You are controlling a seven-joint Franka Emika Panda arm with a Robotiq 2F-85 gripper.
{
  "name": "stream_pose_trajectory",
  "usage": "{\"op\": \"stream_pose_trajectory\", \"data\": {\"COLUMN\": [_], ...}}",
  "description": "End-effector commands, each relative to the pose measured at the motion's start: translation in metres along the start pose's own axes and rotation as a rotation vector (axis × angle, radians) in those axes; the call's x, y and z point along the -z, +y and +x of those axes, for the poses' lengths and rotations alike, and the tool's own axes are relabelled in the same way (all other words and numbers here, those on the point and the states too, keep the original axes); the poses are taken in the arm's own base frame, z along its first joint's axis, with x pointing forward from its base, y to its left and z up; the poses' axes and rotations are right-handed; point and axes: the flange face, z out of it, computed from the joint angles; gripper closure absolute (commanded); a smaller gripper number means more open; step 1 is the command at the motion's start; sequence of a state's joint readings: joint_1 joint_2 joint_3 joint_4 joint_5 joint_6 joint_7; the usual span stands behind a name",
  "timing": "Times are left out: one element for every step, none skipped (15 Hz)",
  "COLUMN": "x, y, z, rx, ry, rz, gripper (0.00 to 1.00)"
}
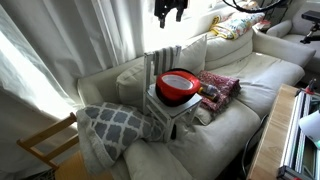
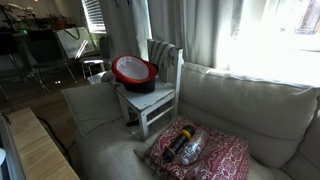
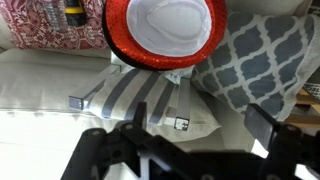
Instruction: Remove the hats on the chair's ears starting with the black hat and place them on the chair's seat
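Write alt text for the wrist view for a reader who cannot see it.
A bright red hat, white inside facing up, rests on the small white chair, seen from above its cloth-draped back. A grey-and-white patterned cushion lies at right, a red patterned cloth at upper left. The open tool fills the bottom edge, empty.

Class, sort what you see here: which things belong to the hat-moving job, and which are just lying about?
Job: red hat, black hat beneath it, white chair, open tool.
Lying about: grey patterned cushion, red patterned cushion, wooden chair frame.
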State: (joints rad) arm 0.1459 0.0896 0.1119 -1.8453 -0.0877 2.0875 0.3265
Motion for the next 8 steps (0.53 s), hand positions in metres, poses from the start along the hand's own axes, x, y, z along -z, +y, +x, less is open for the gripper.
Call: {"op": "stream_pose_trajectory", "data": {"x": [0.047, 0.059, 0.071, 0.082, 0.092, 0.100, 0.107, 0.098], "y": [0.024, 0.029, 0.033, 0.038, 0.042, 0.046, 0.050, 0.041], "z": [-0.013, -0.017, -0.021, -0.025, -0.028, -0.031, -0.035, -0.025], "rx": [0.000, 0.003, 0.005, 0.010, 0.013, 0.007, 0.006, 0.000], "ry": [-0.034, -0.035, -0.042, -0.039, -0.037, -0.038, -0.040, -0.017], "rz": [-0.022, -0.020, -0.017, -0.015, -0.004, -0.006, -0.008, -0.027], "gripper": [0.00, 0.00, 0.00, 0.00, 0.00, 0.00, 0.00, 0.00]}}
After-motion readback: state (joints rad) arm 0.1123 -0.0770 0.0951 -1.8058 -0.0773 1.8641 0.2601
